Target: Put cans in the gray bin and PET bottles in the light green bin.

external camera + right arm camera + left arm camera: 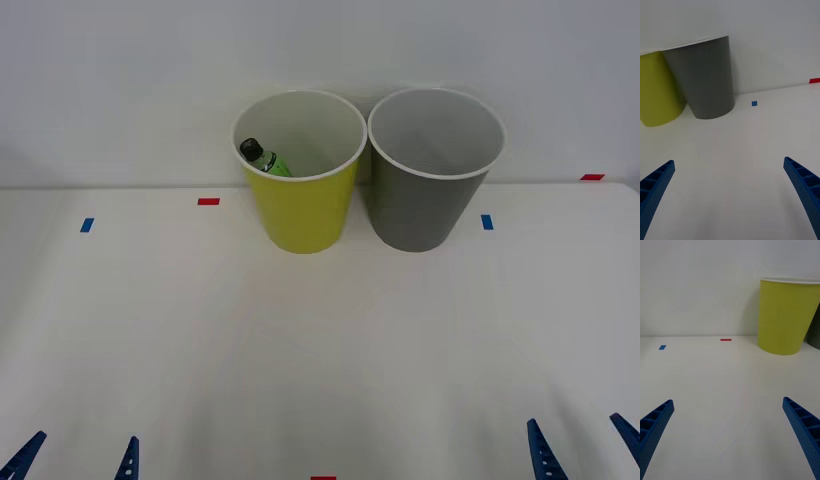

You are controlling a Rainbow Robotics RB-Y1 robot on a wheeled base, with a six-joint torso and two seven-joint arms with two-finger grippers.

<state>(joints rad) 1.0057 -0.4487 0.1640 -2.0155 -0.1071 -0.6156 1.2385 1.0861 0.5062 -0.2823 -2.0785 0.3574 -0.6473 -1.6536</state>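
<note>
clear pet bottle point(264, 159) lies tilted inside light green bin point(302, 215), lower half hidden by wall; gray bin point(428, 210) just beside. left tool point(76, 457) and right tool point(583, 445) wide open, empty, well short of both bins, cut off at counter point(320, 350) near edge.

No words, numbers or brand names can be read anywhere; the bottle point(264, 158) has a green label, but its print is too small to make out.
</note>
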